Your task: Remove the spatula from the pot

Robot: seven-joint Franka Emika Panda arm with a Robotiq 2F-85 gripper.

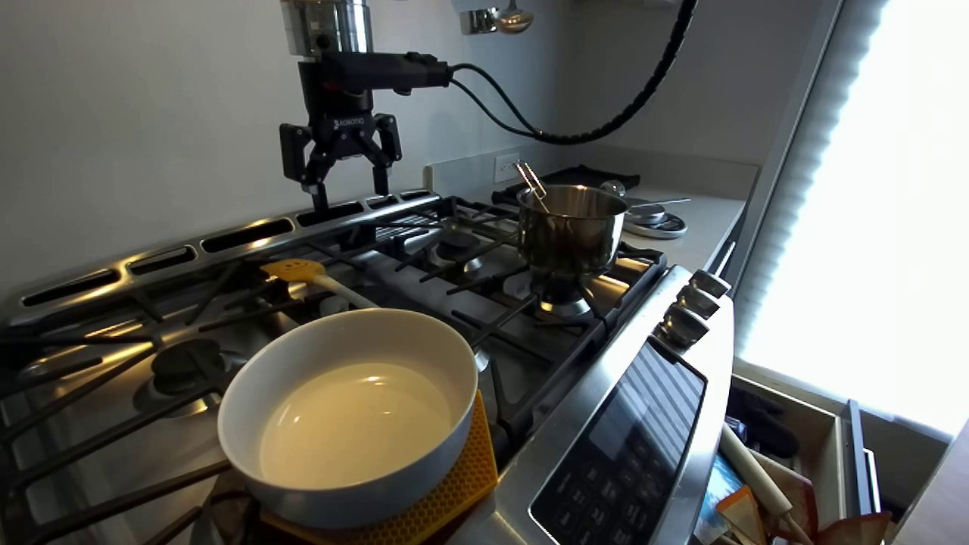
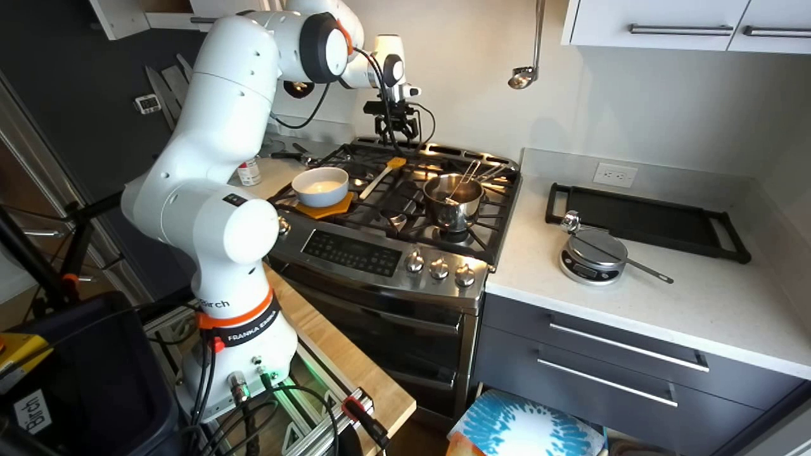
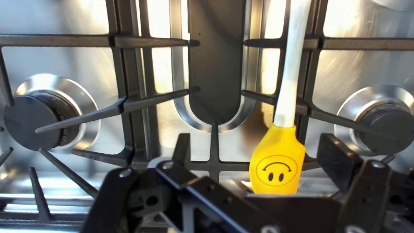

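Jaws spread wide and released, the gripper (image 1: pixel 350 189) hangs nearer the wall (image 1: pixel 151 113) than the pot (image 1: pixel 571 242) is, and well apart from it. On the grates (image 3: pixel 58 40) beside the pot, with a gap between, lies the spatula (image 3: pixel 286 103); in the wrist view its yellow head, marked with a smiley face, shows between the parted fingers (image 3: pixel 338 161). Farther from the pot than the spatula, a bowl (image 1: pixel 356 424) sits on a trivet (image 1: pixel 473 462). A thin utensil (image 1: pixel 536 184) leans inside the pot, its handle rising over the rim; I cannot tell its kind. Across the pot from the spatula, on the counter (image 2: pixel 526 259), are a tray (image 2: pixel 652 218) and a scale (image 2: pixel 588 272) with a metal tool (image 2: pixel 649 271) lying over it.
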